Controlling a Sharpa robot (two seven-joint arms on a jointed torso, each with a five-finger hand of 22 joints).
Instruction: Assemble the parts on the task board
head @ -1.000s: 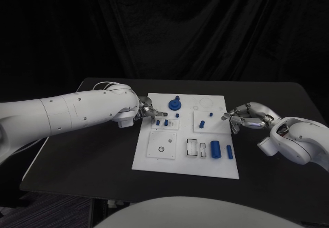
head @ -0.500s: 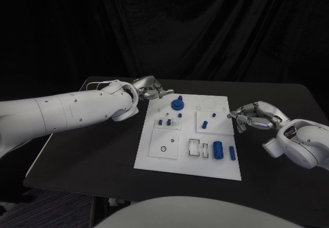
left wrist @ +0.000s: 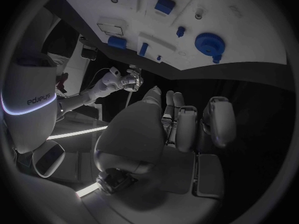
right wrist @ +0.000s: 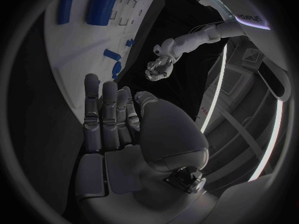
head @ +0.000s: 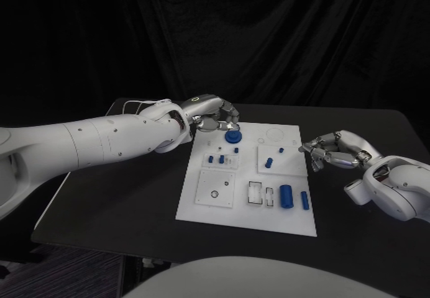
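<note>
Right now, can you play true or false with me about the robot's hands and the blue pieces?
1. The task board is white. True.
2. The left hand is over the board's far end, by the round blue part. True.
3. The right hand holds a blue piece. False: it holds nothing.
4. The big blue cylinder lies off the board on the table. False: it lies on the board.

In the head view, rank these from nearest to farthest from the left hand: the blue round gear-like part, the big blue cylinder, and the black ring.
Measured from the left hand:
1. Blue round gear-like part, at the board's far end, just under the hand.
2. Black ring, near-left panel of the board.
3. Big blue cylinder, near-right area.
</note>
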